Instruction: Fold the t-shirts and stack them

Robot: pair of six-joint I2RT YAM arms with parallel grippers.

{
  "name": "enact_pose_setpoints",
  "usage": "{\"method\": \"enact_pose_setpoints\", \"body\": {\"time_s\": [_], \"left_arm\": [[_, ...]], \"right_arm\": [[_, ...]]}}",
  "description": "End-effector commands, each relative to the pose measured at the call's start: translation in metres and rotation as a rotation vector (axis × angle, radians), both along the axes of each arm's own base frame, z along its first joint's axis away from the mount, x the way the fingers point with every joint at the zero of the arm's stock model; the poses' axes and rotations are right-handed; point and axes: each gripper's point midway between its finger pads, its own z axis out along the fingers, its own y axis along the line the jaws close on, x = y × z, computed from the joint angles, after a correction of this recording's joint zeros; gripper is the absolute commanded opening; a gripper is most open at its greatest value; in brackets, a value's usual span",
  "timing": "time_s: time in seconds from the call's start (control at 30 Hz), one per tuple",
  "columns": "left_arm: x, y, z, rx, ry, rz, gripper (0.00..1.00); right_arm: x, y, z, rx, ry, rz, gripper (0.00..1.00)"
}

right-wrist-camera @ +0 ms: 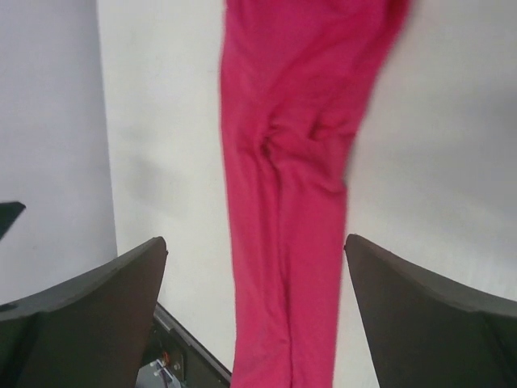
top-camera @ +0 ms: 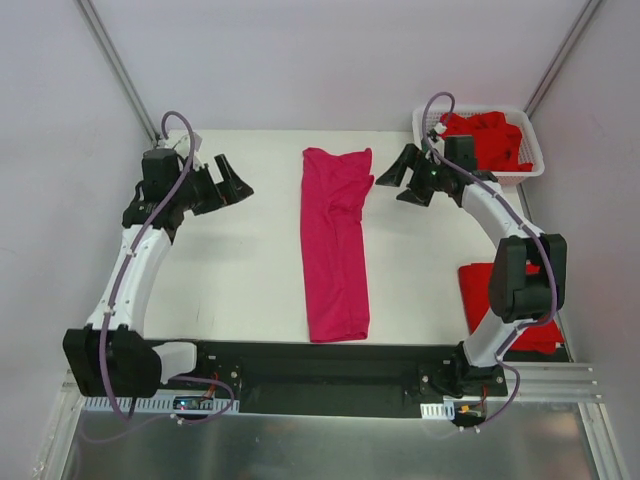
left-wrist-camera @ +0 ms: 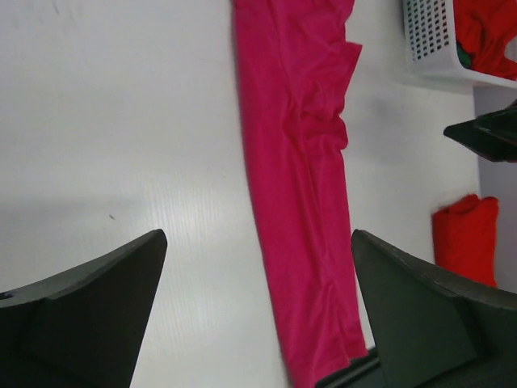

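- Step in hand, by the look of it: the folding of the magenta-pink t-shirt [top-camera: 336,245]. It lies in the middle of the table [top-camera: 240,290] as a long narrow strip running from the far side to the near edge. Its sides seem to be turned in, and the cloth is bunched toward the far end.
- To the left of the strip's far end hovers the left pincer [top-camera: 233,180], fingers spread wide and holding nothing.
- Opposite it, on the strip's right, the right pincer [top-camera: 396,178] is likewise spread and empty. Neither touches the cloth.
- Loose red t-shirts [top-camera: 488,135] lie heaped in the white basket [top-camera: 535,168] at the far right corner. A compact, seemingly folded red t-shirt [top-camera: 476,288] lies on the table at the right, partly hidden by the right arm.
- The next move probably calls for both pincers to descend on the strip's far corners, pinch through every layer and carry that end toward the near edge, shortening the strip.
- The bunched wrinkle may make the fold lumpy unless the cloth is drawn taut.
- The finished packet would then likely go onto the folded red one.
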Motion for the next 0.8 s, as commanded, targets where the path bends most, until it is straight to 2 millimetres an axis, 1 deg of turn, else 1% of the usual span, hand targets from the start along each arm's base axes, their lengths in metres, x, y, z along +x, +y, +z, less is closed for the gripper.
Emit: {"method": "enact_pose_setpoints", "body": {"time_s": [0.0,0.03,0.07,0.1,0.13,0.17,0.2,0.23,0.27,0.3,0.33,0.37,0.4,0.43,0.47,0.5,0.53,0.57,0.6,0.63,0.67,0.7,0.73,0.77], "left_arm": [[0.007,-0.03,-0.013,-0.273,0.132,-0.179,0.99],[0.019,-0.038,-0.03,-0.325,0.208,-0.243,0.99],[0.027,-0.045,-0.029,-0.36,0.233,-0.271,0.99],[0.035,-0.056,-0.011,-0.391,0.215,-0.334,0.99],[0.05,-0.059,-0.023,-0.393,0.236,-0.344,0.99],[0.062,-0.056,-0.022,-0.341,0.186,-0.346,0.99],[0.071,-0.064,-0.018,-0.29,0.15,-0.345,0.99],[0.087,-0.062,-0.03,-0.212,0.136,-0.283,0.99],[0.095,-0.06,-0.032,-0.2,0.138,-0.252,0.99],[0.105,-0.063,-0.018,-0.212,0.111,-0.262,0.99],[0.112,-0.069,-0.027,-0.237,0.141,-0.287,0.99],[0.117,-0.076,-0.025,-0.246,0.149,-0.295,0.99],[0.128,-0.077,-0.011,-0.258,0.125,-0.287,0.99],[0.139,-0.075,-0.022,-0.289,0.168,-0.275,0.99],[0.144,-0.077,-0.022,-0.3,0.165,-0.295,0.99],[0.154,-0.076,-0.018,-0.295,0.148,-0.284,0.99],[0.164,-0.077,-0.034,-0.295,0.173,-0.283,0.99],[0.167,-0.082,-0.035,-0.313,0.175,-0.316,0.99],[0.177,-0.081,-0.025,-0.329,0.155,-0.328,0.99],[0.185,-0.081,-0.044,-0.352,0.202,-0.325,0.99],[0.19,-0.078,-0.048,-0.376,0.233,-0.31,0.99],[0.2,-0.072,-0.055,-0.377,0.242,-0.286,0.99],[0.201,-0.068,-0.063,-0.371,0.268,-0.264,0.99],[0.206,-0.067,-0.062,-0.365,0.263,-0.254,0.99]], "right_arm": [[0.003,-0.016,0.0,-0.027,-0.037,-0.047,0.96],[0.002,-0.02,-0.001,-0.04,-0.034,-0.054,0.96],[0.001,-0.02,-0.001,-0.045,-0.028,-0.048,0.96],[0.001,-0.021,-0.002,-0.051,-0.025,-0.037,0.96],[0.002,-0.021,-0.007,-0.071,-0.014,-0.025,0.96],[0.003,-0.022,-0.005,-0.074,-0.005,-0.022,0.96],[0.004,-0.022,-0.006,-0.075,-0.006,-0.015,0.96],[0.008,-0.023,-0.012,-0.096,0.004,-0.02,0.96],[0.01,-0.025,-0.013,-0.108,0.011,-0.03,0.96],[0.014,-0.027,-0.015,-0.116,0.01,-0.038,0.96],[0.017,-0.029,-0.015,-0.118,0.015,-0.042,0.96],[0.019,-0.03,-0.02,-0.118,0.034,-0.045,0.96],[0.025,-0.028,-0.012,-0.113,0.013,-0.044,0.96],[0.029,-0.027,-0.009,-0.106,0.006,-0.039,0.96],[0.036,-0.025,-0.016,-0.103,0.026,-0.041,0.96],[0.047,-0.022,-0.002,-0.087,-0.004,-0.03,0.96],[0.053,-0.022,-0.002,-0.08,0.003,-0.023,0.96],[0.055,-0.019,-0.005,-0.069,0.024,-0.01,0.96],[0.063,-0.019,-0.021,-0.056,0.065,-0.005,0.96],[0.072,-0.016,-0.01,-0.027,0.048,0.009,0.96],[0.075,-0.016,-0.014,-0.021,0.071,0.009,0.96],[0.083,-0.02,-0.034,-0.035,0.114,0.002,0.96],[0.088,-0.022,-0.03,-0.043,0.124,-0.005,0.96],[0.092,-0.022,-0.037,-0.053,0.134,-0.008,0.96]]}}
